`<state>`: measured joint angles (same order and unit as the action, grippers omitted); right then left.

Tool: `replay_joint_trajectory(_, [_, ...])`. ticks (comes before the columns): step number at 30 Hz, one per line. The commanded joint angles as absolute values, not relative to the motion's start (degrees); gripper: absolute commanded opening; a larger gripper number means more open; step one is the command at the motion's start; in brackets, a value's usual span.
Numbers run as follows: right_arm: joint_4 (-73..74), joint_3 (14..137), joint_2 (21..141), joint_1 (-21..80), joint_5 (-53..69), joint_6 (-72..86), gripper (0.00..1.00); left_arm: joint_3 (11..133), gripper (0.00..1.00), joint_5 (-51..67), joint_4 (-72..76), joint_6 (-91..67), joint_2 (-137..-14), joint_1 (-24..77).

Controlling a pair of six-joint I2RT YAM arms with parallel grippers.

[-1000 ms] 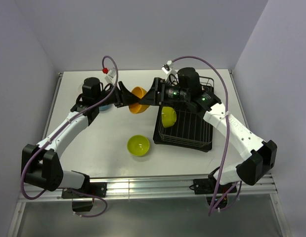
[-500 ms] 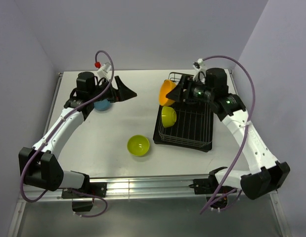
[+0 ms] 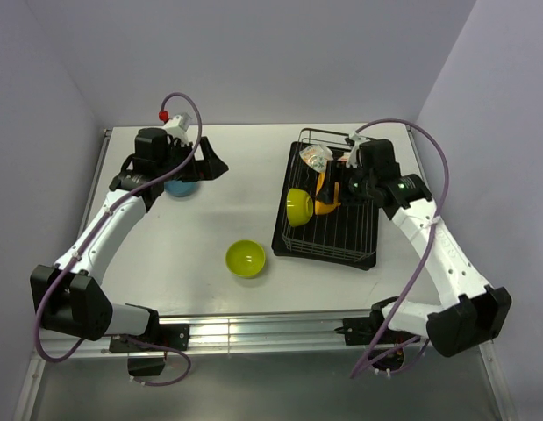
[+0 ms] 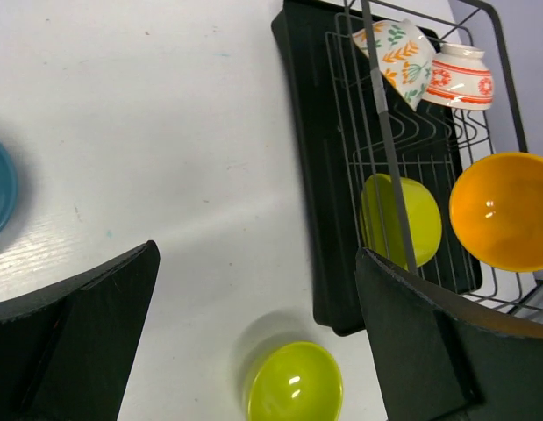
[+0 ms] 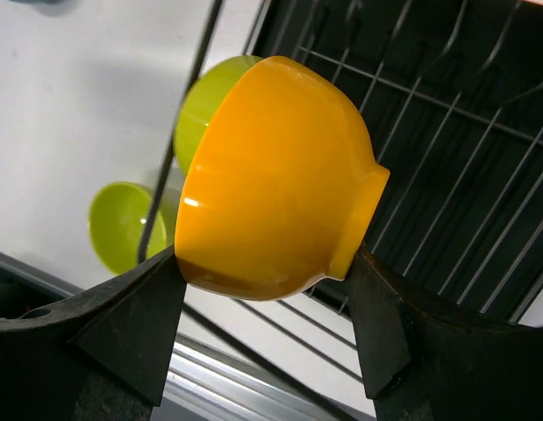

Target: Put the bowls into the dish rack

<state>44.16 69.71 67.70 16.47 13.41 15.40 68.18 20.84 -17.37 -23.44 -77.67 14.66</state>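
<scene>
Top external view: the right gripper [image 3: 327, 189] clamped an orange bowl [image 3: 324, 196] on its side over the middle of the dish rack [image 3: 363, 251], just beside a lime bowl [image 3: 298, 206] standing on edge along the rack's left side.
Right wrist view: the two fingers pressed the orange bowl's outer wall from opposite sides, one near the rim and one near the foot; whether the bowl touched the wires could not be told.
Left hand: the left gripper [image 3: 208, 162] hung wide open and empty near the table's far-left corner, just beside a blue bowl [image 3: 181, 187].
Handling: the bowls looked like light, stiff plastic with a glossy, probably slippery skin; unlikely to break, but apt to twist in a pinch. A grip over the rim, or across the wall as here, seemed soundest.
Rack contents: the lime bowl, plus a cream bowl [image 4: 394, 48] with coloured marks and a red-patterned bowl [image 4: 460, 77] side by side at the far end.
Left on the table [image 3: 210, 219]: the blue bowl at the far left, and a second lime bowl [image 3: 246, 259], upright and empty, toward the near edge.
</scene>
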Motion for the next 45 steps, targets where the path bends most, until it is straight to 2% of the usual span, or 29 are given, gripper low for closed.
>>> replay_joint_trajectory(1, [42.37, 69.35, 69.87, 16.26, 10.81, 14.59, 0.00, 69.70, 1.00, 18.11, -17.58, -20.31, -74.97, 14.59])
replay_joint_trajectory(22, [39.81, 71.36, 81.91, 22.05, 6.77, 13.97, 0.00, 66.53, 0.99, 20.83, -16.08, -19.16, -74.44, 14.59])
replay_joint_trajectory(25, [40.78, 72.59, 83.49, 23.02, 5.19, 13.71, 0.09, 66.45, 1.00, 20.92, -16.43, -18.90, -74.27, 14.50])
replay_joint_trajectory(31, [42.19, 74.00, 84.73, 24.87, 4.22, 13.45, 0.49, 65.92, 0.99, 21.09, -16.79, -18.28, -73.74, 14.59])
replay_joint_trajectory(32, [42.36, 74.18, 84.73, 24.87, 4.31, 13.36, 0.60, 65.66, 1.00, 21.70, -16.87, -18.11, -73.57, 14.59])
replay_joint_trajectory(33, [42.80, 74.53, 84.55, 24.87, 4.39, 13.36, 0.63, 65.57, 1.00, 22.14, -16.87, -17.41, -73.39, 14.59])
replay_joint_trajectory(35, [43.07, 74.97, 84.03, 24.87, 4.83, 13.18, 0.74, 65.22, 1.00, 23.98, -17.75, -16.35, -73.04, 14.59])
replay_joint_trajectory(39, [43.77, 75.93, 82.88, 24.87, 5.89, 13.18, 0.79, 63.81, 0.99, 25.92, -18.81, -13.02, -72.16, 14.59])
replay_joint_trajectory(45, [43.24, 75.59, 81.74, 24.87, 8.17, 12.48, 0.92, 61.61, 0.99, 28.74, -21.62, -9.50, -71.89, 14.50])
